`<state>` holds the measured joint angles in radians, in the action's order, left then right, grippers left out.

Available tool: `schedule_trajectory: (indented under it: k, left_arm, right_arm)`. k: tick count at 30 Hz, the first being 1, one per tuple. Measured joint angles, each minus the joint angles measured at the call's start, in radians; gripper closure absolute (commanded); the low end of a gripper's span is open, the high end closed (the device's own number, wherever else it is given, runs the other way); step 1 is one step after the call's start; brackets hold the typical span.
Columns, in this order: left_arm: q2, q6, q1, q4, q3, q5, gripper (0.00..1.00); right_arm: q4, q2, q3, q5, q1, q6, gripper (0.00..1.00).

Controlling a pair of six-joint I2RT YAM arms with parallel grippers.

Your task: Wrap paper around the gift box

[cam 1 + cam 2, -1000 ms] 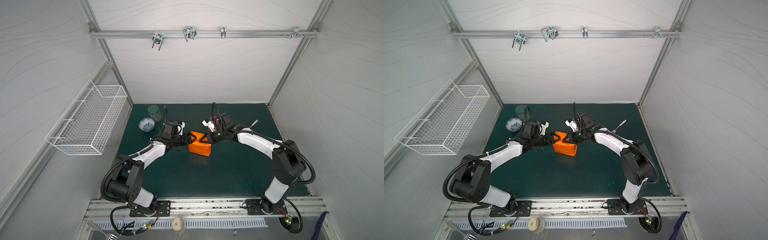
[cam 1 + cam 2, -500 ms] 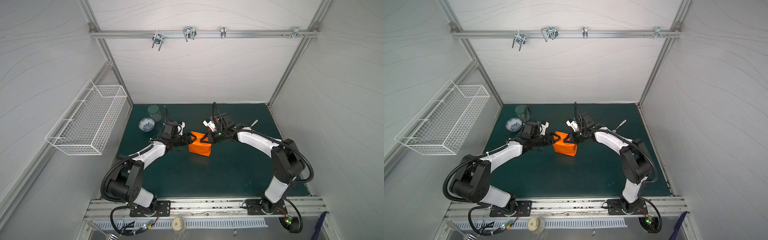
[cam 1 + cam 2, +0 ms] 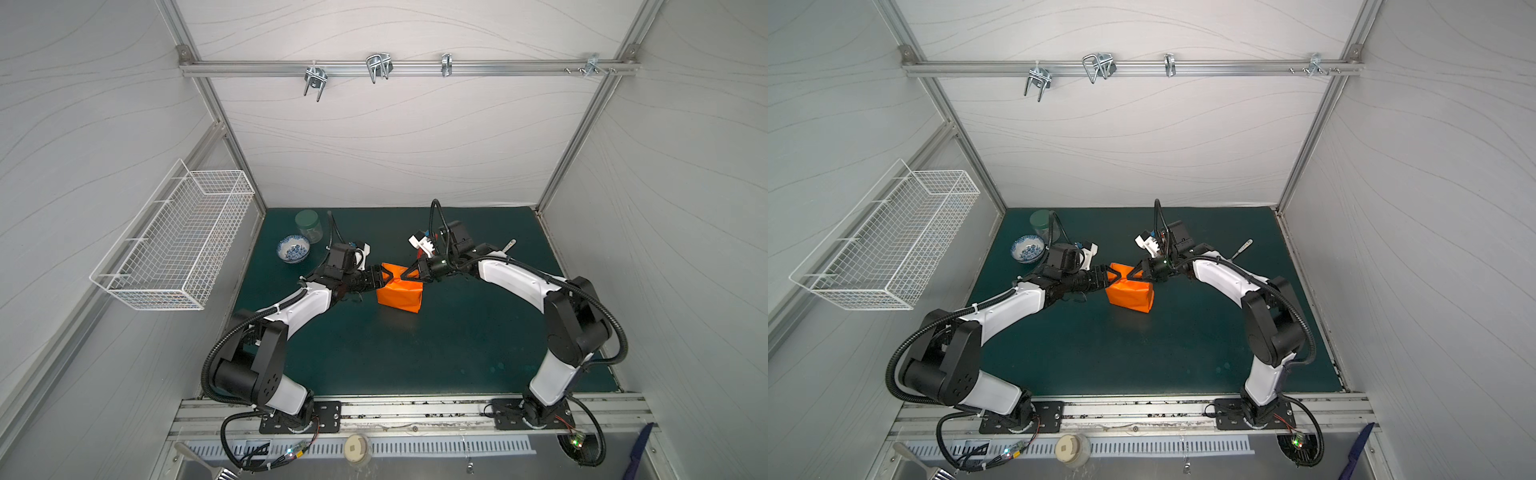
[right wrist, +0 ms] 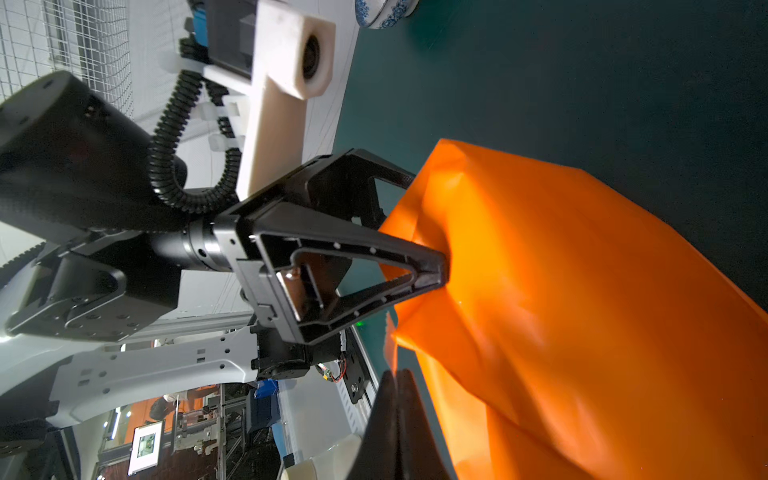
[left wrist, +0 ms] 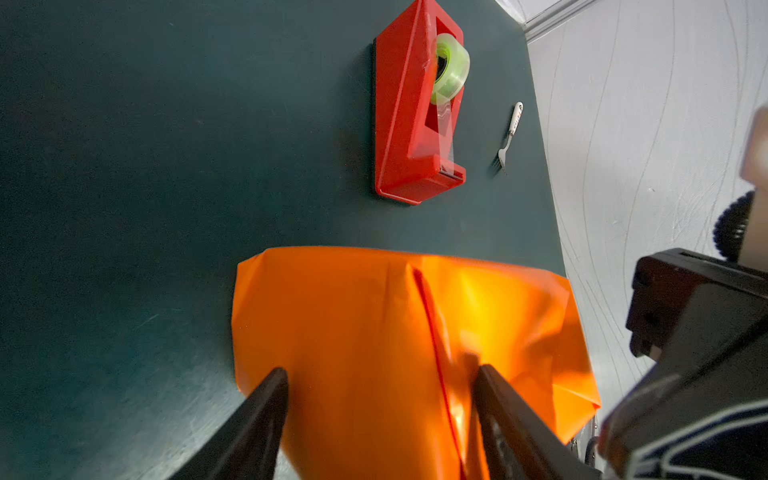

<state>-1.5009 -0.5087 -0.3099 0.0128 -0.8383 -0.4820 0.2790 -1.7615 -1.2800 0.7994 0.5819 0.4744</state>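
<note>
Left wrist cam: left gripper jaws spread wide astride the orange paper, tips touching it, can't tell if squeezing; gift box hidden, presumably inside that bundle at centre of mat; right gripper clenched shut at paper's edge, bit of tape visibly pinched. Risk imo: no tape seen on seam, so folds spring open if either tool backs off, or a fingertip pokes thru the thin sheet. No legible text: tape dispenser shows no brand, fork handle marks too small to read.
</note>
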Motion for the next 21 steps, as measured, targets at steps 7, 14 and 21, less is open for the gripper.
schedule_trajectory:
  k: [7,14,21]
  left_arm:
    - [0.0,0.0,0.0,0.0,0.0,0.0,0.28]
    - [0.0,0.0,0.0,0.001,0.0,0.0,0.28]
    - [0.011,0.0,0.0,0.012,0.002,0.008,0.21]
  right_arm:
    - [0.056,-0.039,-0.026,0.0,0.0,0.01,1.0]
    - [0.127,-0.083,-0.077,-0.002,0.003,0.016,1.0]
    - [0.169,-0.095,-0.1,-0.015,0.005,0.015,1.0]
